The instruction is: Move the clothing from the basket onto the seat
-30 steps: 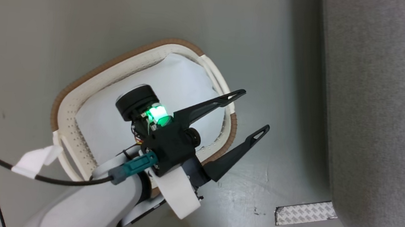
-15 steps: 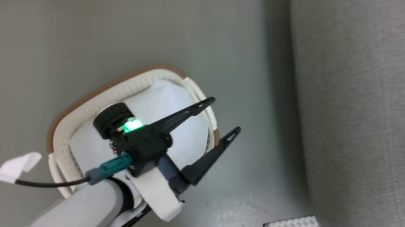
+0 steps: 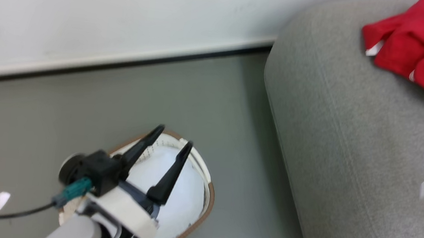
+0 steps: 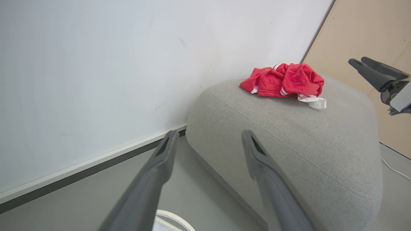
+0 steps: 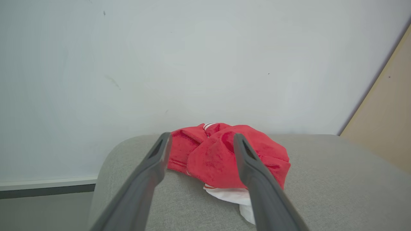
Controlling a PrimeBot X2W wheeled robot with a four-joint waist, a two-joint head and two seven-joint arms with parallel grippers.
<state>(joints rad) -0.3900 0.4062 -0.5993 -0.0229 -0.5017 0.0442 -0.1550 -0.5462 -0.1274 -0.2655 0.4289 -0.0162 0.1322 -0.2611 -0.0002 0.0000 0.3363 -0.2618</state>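
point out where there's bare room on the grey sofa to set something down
Bare: the wide stretch of the grey woven-fabric sofa between its rounded near corner and the heap of red-and-white garments; also the grey floor between sofa, wall and the white brown-rimmed plastic basket. Crowded: the sofa's far end under that heap.

We are seeing bare floor [image 3: 236,109] lying open between the basket [image 3: 208,197] and the sofa [image 3: 333,128]; the wall [image 3: 128,15] is closing off the far side.
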